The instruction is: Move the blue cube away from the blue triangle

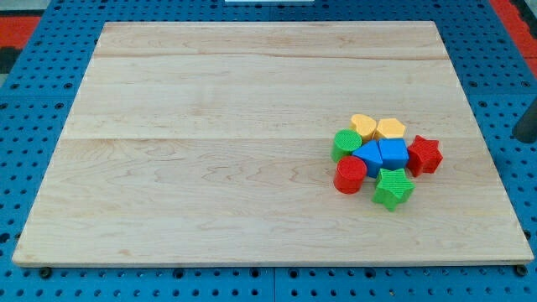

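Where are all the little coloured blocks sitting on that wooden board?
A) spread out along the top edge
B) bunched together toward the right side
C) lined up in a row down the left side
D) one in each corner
B: the blocks, among them the blue cube, the blue triangle, the red star and the green star, huddle in one cluster toward the view's right of the wooden board.

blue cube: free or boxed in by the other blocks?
Boxed in. The blue cube touches the blue triangle on the view's left, with the yellow block above, red star right, green star below. My tip isn't visible.
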`<state>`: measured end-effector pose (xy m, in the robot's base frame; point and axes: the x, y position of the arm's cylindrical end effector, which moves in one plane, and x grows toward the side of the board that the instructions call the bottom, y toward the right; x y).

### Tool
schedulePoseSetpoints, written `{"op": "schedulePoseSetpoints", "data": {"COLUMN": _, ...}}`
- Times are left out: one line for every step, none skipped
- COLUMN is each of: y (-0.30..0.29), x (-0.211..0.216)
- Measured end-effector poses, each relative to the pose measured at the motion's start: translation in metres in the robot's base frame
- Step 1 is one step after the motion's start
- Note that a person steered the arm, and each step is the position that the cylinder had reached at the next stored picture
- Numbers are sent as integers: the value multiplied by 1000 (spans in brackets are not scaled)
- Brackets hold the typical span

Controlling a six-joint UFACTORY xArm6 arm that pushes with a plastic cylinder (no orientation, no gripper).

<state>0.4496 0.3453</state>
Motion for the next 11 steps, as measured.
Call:
{"op": "schedulePoseSetpoints", "data": {"y": 0, "x": 0}}
{"op": "schedulePoseSetpoints", "data": {"y": 0, "x": -13}}
{"op": "schedulePoseSetpoints", "data": {"y": 0, "x": -6}}
{"op": "schedulePoseSetpoints", "data": {"y": -13, "x": 53}}
{"op": "schedulePoseSetpoints", "data": {"y": -95, "x": 61}}
{"op": "schedulePoseSetpoints", "data": {"y": -125, "x": 35}}
{"op": "schedulePoseSetpoints", "data": {"y": -139, "x": 31}}
{"op": "schedulePoseSetpoints", "data": {"y": -186, "x": 26}}
{"op": "schedulePoseSetpoints", "data": {"y": -194, "x": 39}}
{"op": "schedulePoseSetpoints", "data": {"y": -225, "x": 39}}
{"op": "schedulePoseSetpoints", "data": {"y": -313, "x": 47}}
